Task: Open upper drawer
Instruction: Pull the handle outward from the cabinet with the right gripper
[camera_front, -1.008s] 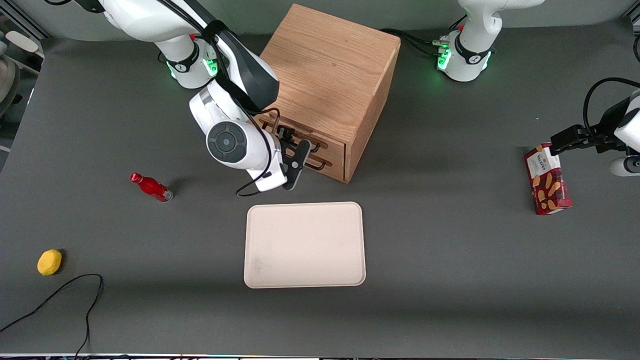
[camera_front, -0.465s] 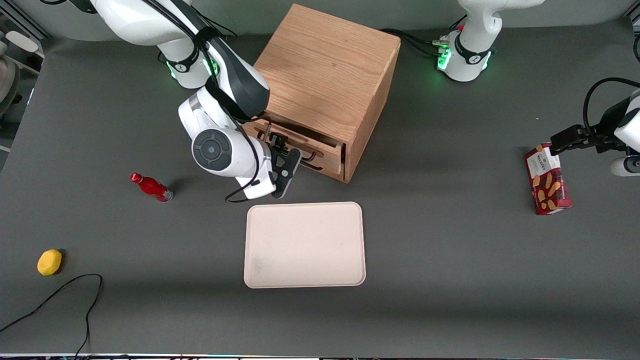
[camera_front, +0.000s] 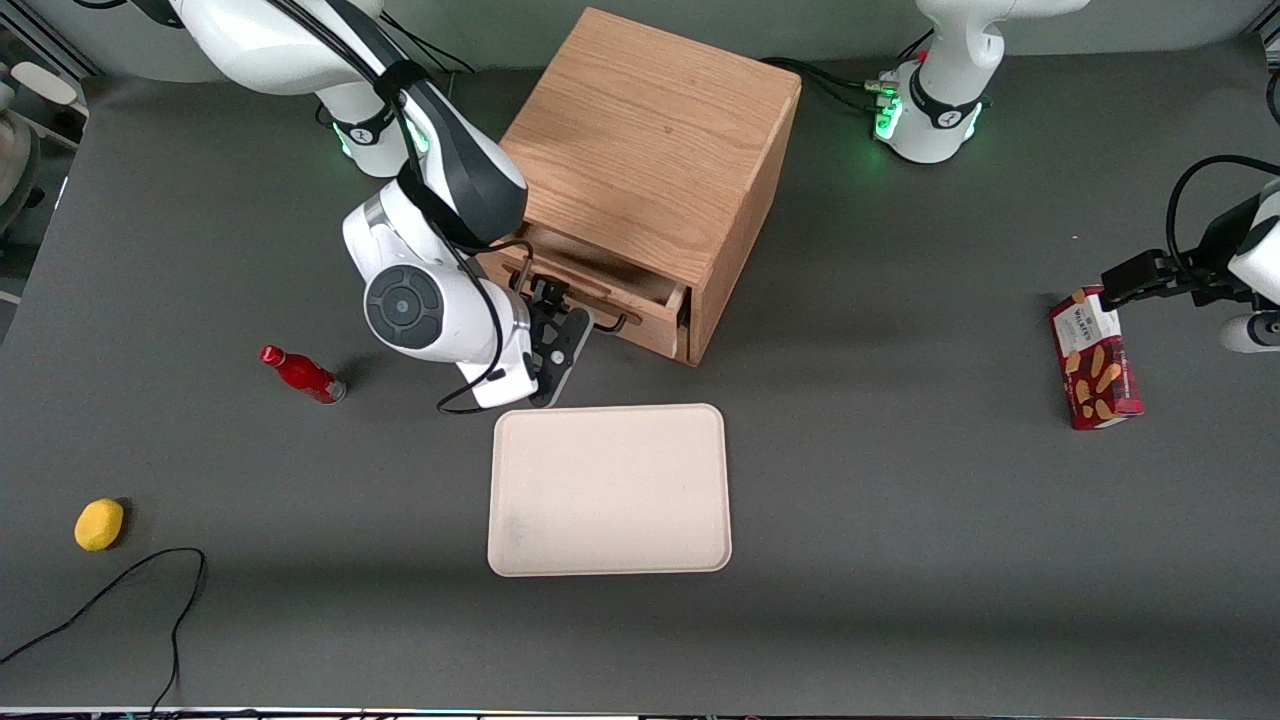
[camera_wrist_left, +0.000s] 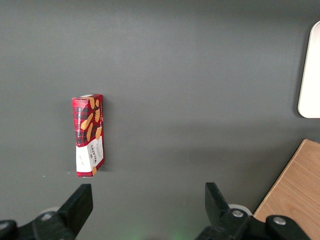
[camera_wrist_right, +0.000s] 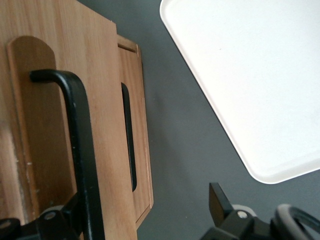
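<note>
The upper drawer (camera_front: 600, 295) stood partly pulled out of the front of the wooden cabinet (camera_front: 650, 150), so that a dark gap showed inside it under the cabinet top. The pincer (camera_front: 553, 322) was at the drawer's black handle (camera_front: 600, 318), because the handle is the only part that gives a hold for pulling. In the right wrist view the handle bar (camera_wrist_right: 80, 150) ran close against one finger, while the other finger (camera_wrist_right: 220, 202) stood apart, so I judge that the pincer hooked the bar more than squeezed it; it was not closed on it. The lower drawer (camera_wrist_right: 136, 130) was still flush, its own handle untouched. The tray (camera_front: 610, 490) lay on the tabletop (camera_front: 900, 500) in front of the cabinet, near the pincer, so a longer pull could come close to its rim.
</note>
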